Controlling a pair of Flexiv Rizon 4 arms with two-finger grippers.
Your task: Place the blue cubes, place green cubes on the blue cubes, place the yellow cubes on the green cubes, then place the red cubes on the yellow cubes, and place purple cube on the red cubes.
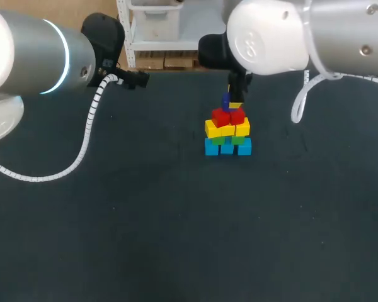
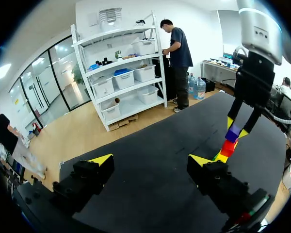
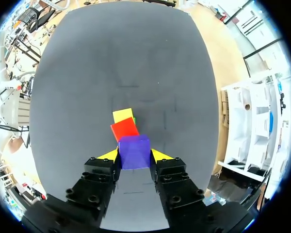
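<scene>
A stack of cubes stands mid-table: blue cubes (image 1: 227,149) at the bottom, then green cubes (image 1: 230,141), yellow cubes (image 1: 227,129) and red cubes (image 1: 228,116). My right gripper (image 1: 233,100) comes down from above, shut on the purple cube (image 1: 225,100), which is right at the top of the red cubes. In the right wrist view the purple cube (image 3: 134,151) sits between both fingers of my right gripper (image 3: 134,156), over a red cube (image 3: 124,129) and a yellow cube (image 3: 122,115). My left gripper (image 2: 150,160) is open and holds nothing, well away from the stack (image 2: 227,148).
The dark table (image 1: 145,214) has broad bare cloth in front of and to both sides of the stack. My left arm's white coiled cable (image 1: 88,135) hangs over the table's left part. My left gripper (image 1: 131,78) is at the table's far left back.
</scene>
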